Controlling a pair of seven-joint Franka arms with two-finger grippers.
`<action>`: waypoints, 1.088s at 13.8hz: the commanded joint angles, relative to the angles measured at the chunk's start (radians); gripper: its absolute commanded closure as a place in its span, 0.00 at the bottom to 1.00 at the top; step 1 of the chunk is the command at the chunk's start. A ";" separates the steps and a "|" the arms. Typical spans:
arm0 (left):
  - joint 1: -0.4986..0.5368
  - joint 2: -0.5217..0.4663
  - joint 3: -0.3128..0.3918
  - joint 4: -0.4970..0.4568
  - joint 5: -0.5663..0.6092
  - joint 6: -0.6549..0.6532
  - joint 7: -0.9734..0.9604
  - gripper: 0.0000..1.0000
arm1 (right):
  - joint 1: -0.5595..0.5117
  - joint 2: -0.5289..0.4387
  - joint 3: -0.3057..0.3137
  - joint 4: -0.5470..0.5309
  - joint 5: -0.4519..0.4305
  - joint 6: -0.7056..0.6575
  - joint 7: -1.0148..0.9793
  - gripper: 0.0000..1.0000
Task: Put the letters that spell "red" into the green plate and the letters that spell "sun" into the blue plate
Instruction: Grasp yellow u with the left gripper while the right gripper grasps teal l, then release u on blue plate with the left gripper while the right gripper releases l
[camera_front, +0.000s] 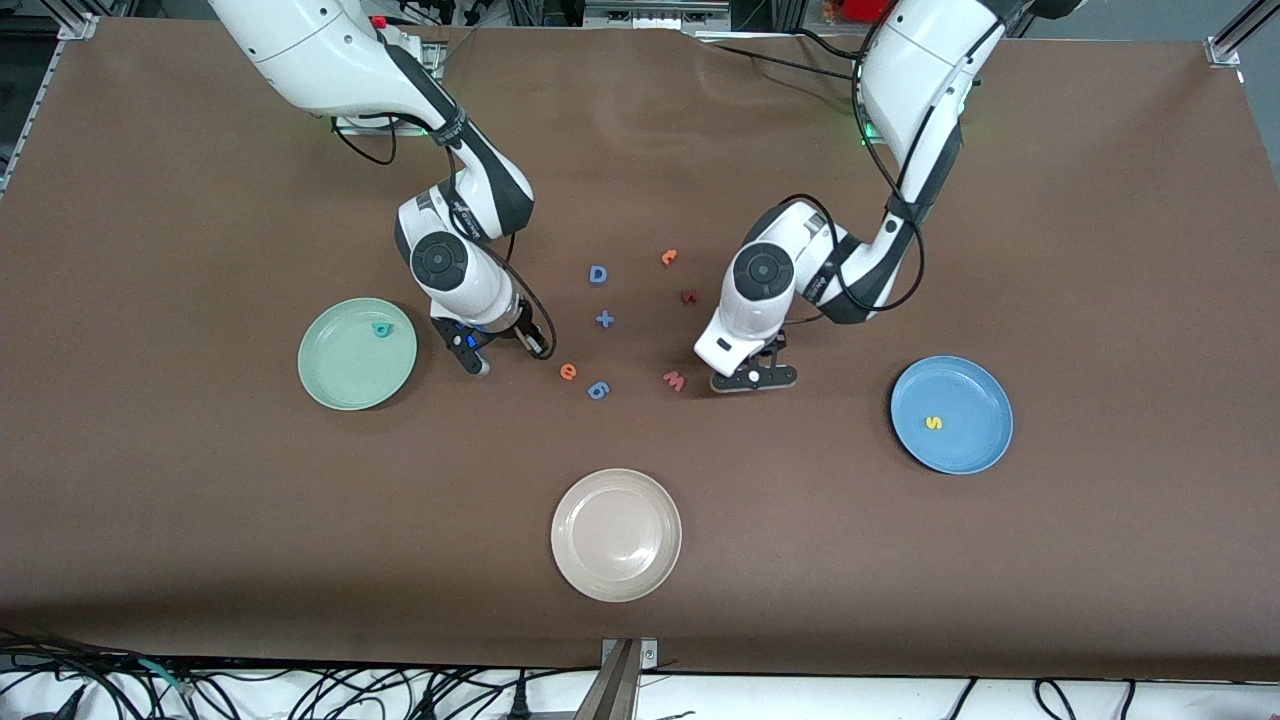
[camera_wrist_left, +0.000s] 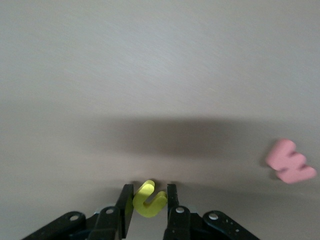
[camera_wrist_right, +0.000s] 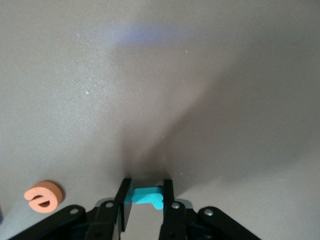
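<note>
My left gripper (camera_front: 755, 380) is down at the table beside the reddish w (camera_front: 674, 380), shut on the yellow "u" (camera_wrist_left: 149, 200), which sits between its fingers (camera_wrist_left: 150, 189). My right gripper (camera_front: 485, 362) is low at the table between the green plate (camera_front: 340, 385) and the orange "e" (camera_front: 568, 372), shut on the teal "r" (camera_wrist_right: 147, 196). The teal "d" (camera_front: 381, 328) lies in the green plate. In the blue plate (camera_front: 975, 450), toward the left arm's end, lies the yellow "s" (camera_front: 934, 422). The right wrist view also shows the "e" (camera_wrist_right: 44, 196).
A blue D (camera_front: 598, 274), a blue plus (camera_front: 604, 319) and a blue 9 shape (camera_front: 598, 389) lie mid-table. An orange letter (camera_front: 669, 257) and a dark red r (camera_front: 688, 296) lie near the left arm. A beige plate (camera_front: 616, 575) sits nearest the front camera.
</note>
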 joint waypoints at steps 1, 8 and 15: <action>0.055 0.008 0.020 0.159 0.034 -0.234 0.118 0.78 | 0.001 0.002 -0.006 0.022 -0.015 0.002 0.013 0.73; 0.374 -0.003 0.029 0.182 0.037 -0.349 0.576 0.78 | -0.150 -0.074 -0.006 0.151 -0.003 -0.360 -0.175 0.73; 0.459 0.001 0.023 0.171 0.026 -0.303 0.614 0.01 | -0.393 -0.116 -0.067 0.150 0.002 -0.580 -0.720 0.72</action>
